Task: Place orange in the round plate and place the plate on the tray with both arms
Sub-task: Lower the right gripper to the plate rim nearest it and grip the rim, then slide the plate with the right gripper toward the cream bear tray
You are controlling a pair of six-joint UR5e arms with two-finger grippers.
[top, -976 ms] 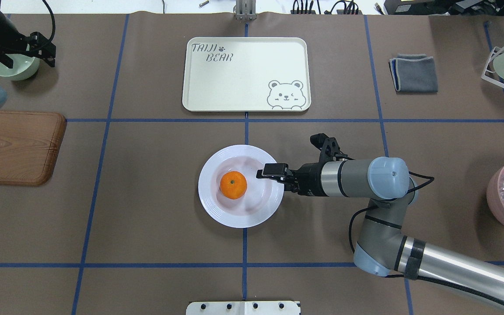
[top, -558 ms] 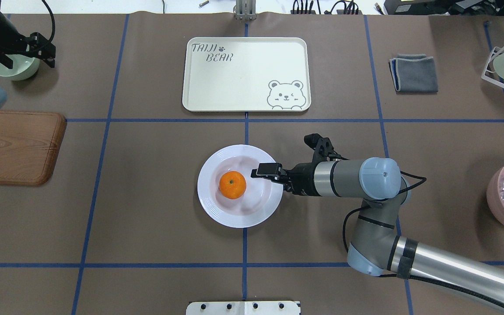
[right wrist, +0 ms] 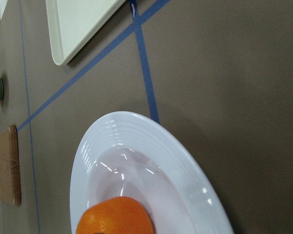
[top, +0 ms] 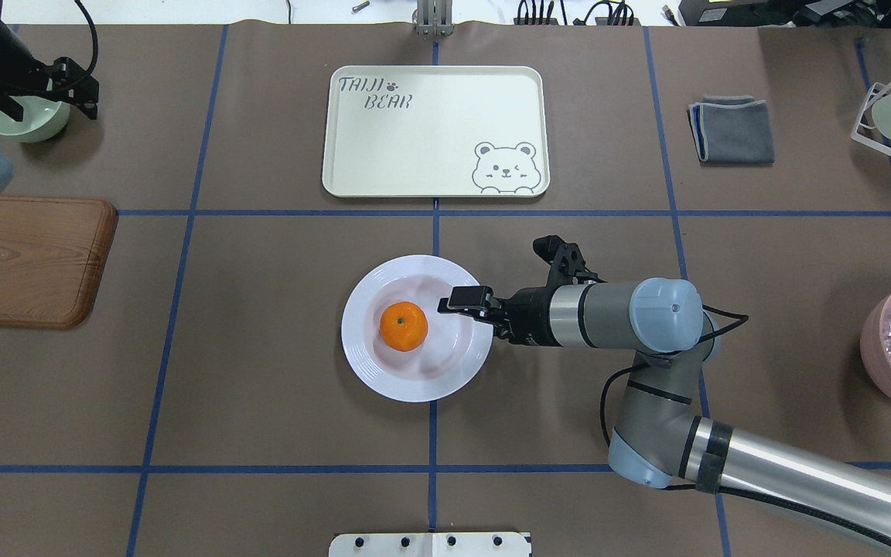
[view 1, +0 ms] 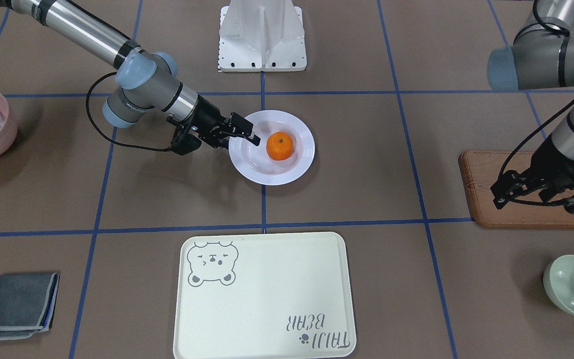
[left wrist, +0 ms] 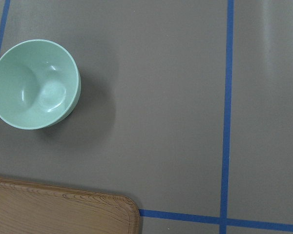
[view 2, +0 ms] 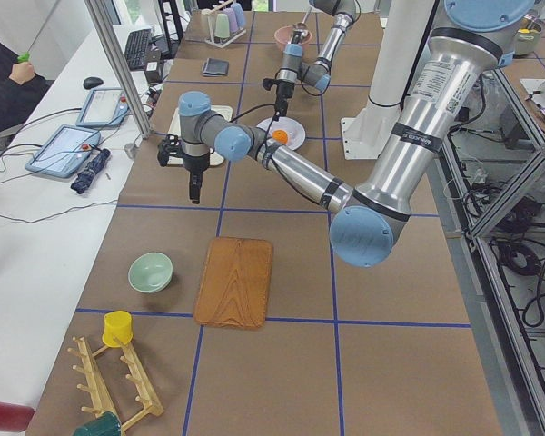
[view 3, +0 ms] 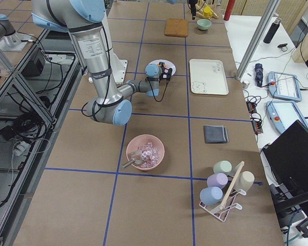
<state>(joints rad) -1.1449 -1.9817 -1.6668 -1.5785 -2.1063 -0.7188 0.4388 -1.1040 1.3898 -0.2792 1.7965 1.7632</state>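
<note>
Contact is seen between the right hand (top: 453, 303) and the round plate (top: 414, 383). One black finger is laid over the rim on the side facing the right edge of the surface (top: 260, 348), and the hand is slanted down towards it. Whether the rim is pinched from beneath cannot be told, since the lower finger is hidden in every view. The plate is set flat near the middle of the surface, on the robot's side of a blue tape line. The orange (top: 403, 326) is seated in the plate's well, slightly off centre, with its green stem dot turned upward, and it is not touched by the finger. The tray (top: 430, 131) is laid well apart from the plate, towards the far edge, with its lettering at the far left corner of the tray. The left hand (view 1: 541, 194) is held above the surface near the far left corner, with its fingers spread. It is close to a pale green bowl (top: 28, 124) and a wooden board (top: 28, 259) at the left edge. A folded grey cloth (top: 733, 130) is placed towards the far right corner, and a pink bowl (top: 875, 340) is set at the right edge.
</note>
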